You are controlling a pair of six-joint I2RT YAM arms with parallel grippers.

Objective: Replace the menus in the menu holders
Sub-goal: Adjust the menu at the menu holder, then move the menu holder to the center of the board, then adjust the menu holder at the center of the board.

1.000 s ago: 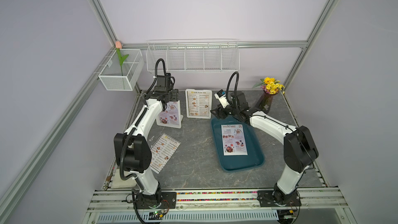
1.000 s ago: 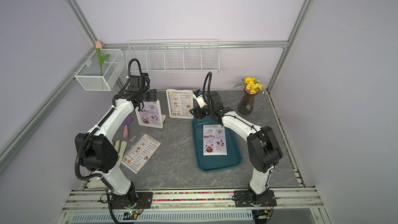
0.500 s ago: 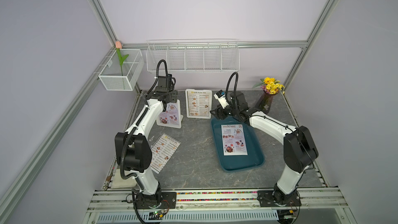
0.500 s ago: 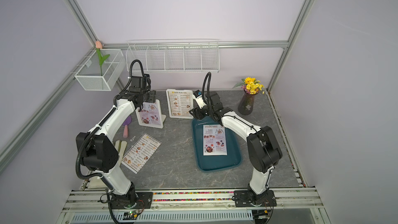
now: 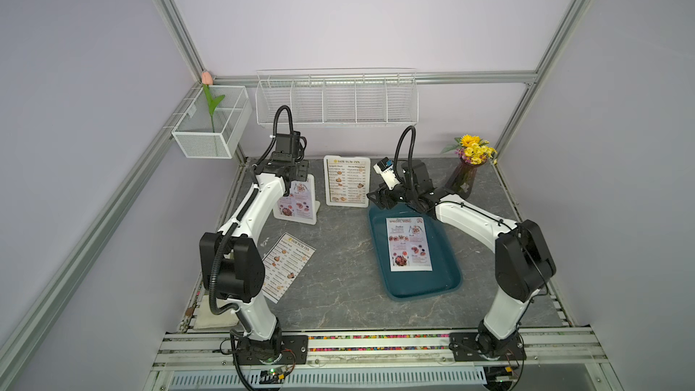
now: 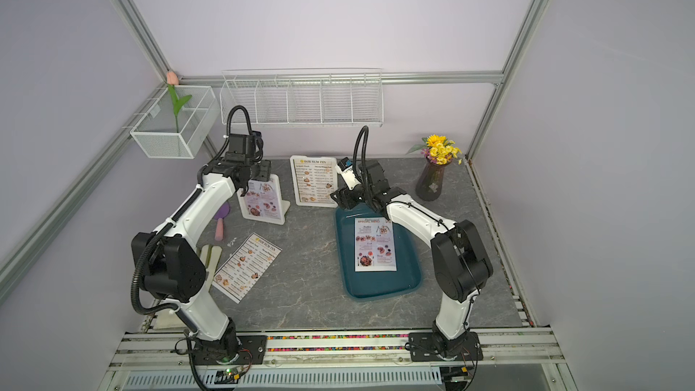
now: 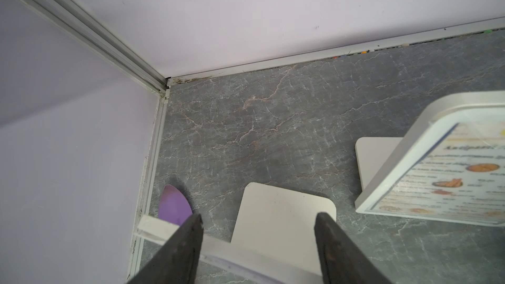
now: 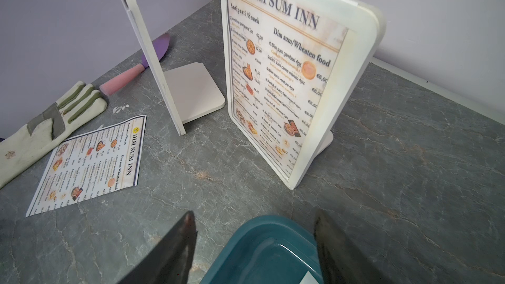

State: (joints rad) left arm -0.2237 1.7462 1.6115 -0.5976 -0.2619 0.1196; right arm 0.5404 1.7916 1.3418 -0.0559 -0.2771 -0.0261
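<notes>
Barely shifts: left gripper [image 7: 257, 217] still astride the top of the left-edge holder [image 7: 237, 252], jaws apart; right gripper [image 8: 255, 214] apart over the tray [image 5: 443, 257]'s back corner. Leaves 1 DIM SUM INN holder [image 8: 363, 50] unswapped.

Top of the left menu holder [image 5: 299, 205] hidden behind left gripper [image 5: 295, 179]

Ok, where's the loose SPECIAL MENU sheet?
The SPECIAL MENU sheet lies inside the teal tray, on the robot's right side in a top view; the right tool hangs over the tray's far edge.
</notes>
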